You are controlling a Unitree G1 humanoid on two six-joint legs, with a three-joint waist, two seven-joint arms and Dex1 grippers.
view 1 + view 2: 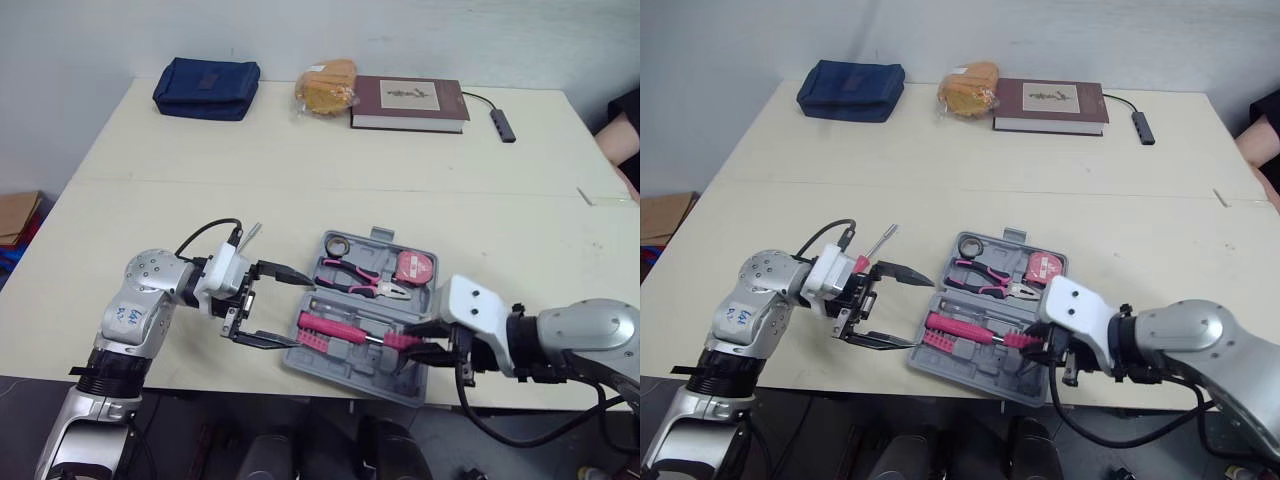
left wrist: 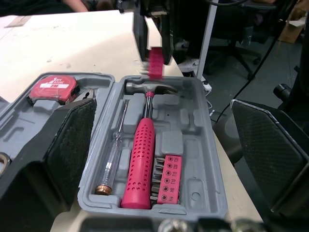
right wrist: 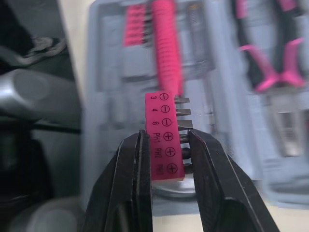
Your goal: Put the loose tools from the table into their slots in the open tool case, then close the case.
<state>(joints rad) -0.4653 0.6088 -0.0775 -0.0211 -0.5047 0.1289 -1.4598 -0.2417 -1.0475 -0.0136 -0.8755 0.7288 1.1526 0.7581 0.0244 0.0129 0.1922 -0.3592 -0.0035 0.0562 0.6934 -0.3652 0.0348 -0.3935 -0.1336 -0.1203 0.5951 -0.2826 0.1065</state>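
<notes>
The grey tool case (image 1: 345, 375) lies open at the table's front edge. It holds a pink-handled hammer (image 2: 142, 164), pliers (image 1: 360, 278), a tape measure (image 1: 413, 266), a tester screwdriver (image 2: 113, 154) and one pink bit holder (image 2: 169, 179). My right gripper (image 3: 167, 136) is shut on a second pink bit holder (image 3: 163, 135), held just above the case's right end. At the case's left end my left gripper (image 1: 303, 312) stands open with nothing in it. A small screwdriver (image 1: 880, 238) lies loose on the table beside the left wrist.
Along the far edge sit a blue pouch (image 1: 206, 87), a bag of bread (image 1: 326, 86), a dark red book (image 1: 408, 102) and a cabled adapter (image 1: 503, 124). A person's arm (image 1: 620, 140) shows at the right edge. The case overhangs close to the table's front edge.
</notes>
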